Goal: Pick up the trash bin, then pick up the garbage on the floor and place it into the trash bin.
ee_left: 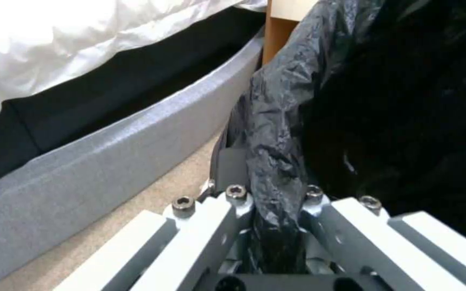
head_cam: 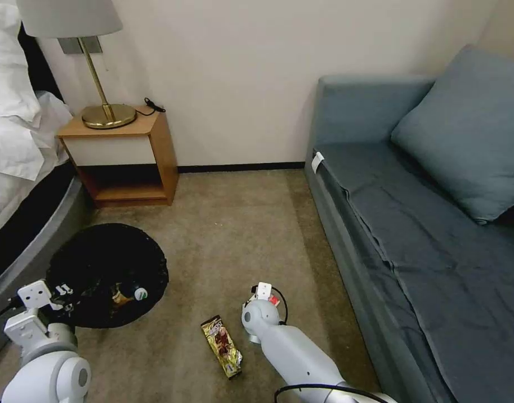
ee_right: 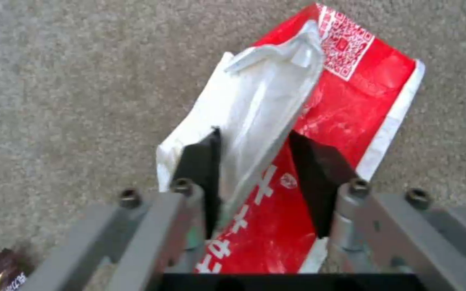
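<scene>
I have the left hand (ee_left: 276, 226) clamped on the crinkly black bag at the rim of the trash bin (head_cam: 107, 274), which sits on the carpet (head_cam: 234, 224) just beside the grey bed frame (ee_left: 98, 161) and in front of the wooden nightstand (head_cam: 128, 157). Looking into the bin from my head camera, I can see a small green bottle with a white cap (head_cam: 136, 293) and something brown beside it lying on the black liner.

My right hand (ee_right: 255, 169) is down at the carpet between the bin and the blue sofa (head_cam: 424, 235). Its dark fingertips (ee_right: 200, 161) stand apart, one on each side of a raised white fold of the red-and-white packet (ee_right: 352, 105); I cannot tell whether they press it yet. The packet lies flat on the carpet under the hand.

The yellow-brown snack wrapper (head_cam: 222, 346) lies on the carpet between the bin and the right arm, near the bin's edge but clear of it. Its dark end (ee_right: 1, 270) shows beside the right hand.
</scene>
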Tool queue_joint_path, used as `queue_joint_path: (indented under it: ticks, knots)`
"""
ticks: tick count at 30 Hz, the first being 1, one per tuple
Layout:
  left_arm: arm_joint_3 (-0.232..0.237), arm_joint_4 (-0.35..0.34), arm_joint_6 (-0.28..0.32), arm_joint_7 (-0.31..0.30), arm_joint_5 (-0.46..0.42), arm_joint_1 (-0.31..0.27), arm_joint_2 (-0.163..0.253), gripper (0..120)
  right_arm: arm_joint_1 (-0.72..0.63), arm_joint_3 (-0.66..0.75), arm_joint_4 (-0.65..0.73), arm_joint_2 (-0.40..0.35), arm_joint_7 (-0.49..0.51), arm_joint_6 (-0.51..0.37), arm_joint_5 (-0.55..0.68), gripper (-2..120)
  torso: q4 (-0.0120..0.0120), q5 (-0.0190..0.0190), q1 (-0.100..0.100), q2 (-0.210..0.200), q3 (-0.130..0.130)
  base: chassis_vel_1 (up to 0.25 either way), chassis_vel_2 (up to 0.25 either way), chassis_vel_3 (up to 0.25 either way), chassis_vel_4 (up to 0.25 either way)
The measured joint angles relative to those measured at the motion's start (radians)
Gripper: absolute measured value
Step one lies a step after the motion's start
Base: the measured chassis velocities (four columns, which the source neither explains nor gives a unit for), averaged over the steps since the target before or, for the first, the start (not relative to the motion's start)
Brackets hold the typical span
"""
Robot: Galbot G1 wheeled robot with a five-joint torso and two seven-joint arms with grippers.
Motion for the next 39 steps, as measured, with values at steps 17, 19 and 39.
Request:
queue_joint_path:
  ticks: [17,19,39]
  knots:
    - [0.006,0.004,0.0,0.0,0.002,-0.004,0.001,3,-0.034,0.008,0.034,-0.018,-0.018,0.004,-0.031,0,0.0001,0.0001,0.0,0.0,0.0,0.0,0.0,0.0,0.0]
    - [0.007,0.004,0.0,0.0,0.001,-0.004,0.001,3,-0.041,0.008,0.061,-0.041,-0.018,0.007,-0.036,0,0.0001,0.0001,0.0,0.0,0.0,0.0,0.0,0.0,0.0]
    - [0.057,0.018,0.011,0.0,-0.028,-0.007,0.006,3,0.054,-0.128,0.915,-0.153,-0.094,0.139,0.198,0,0.0001,-0.0001,0.0,0.0,0.0,0.0,0.0,0.0,0.0]
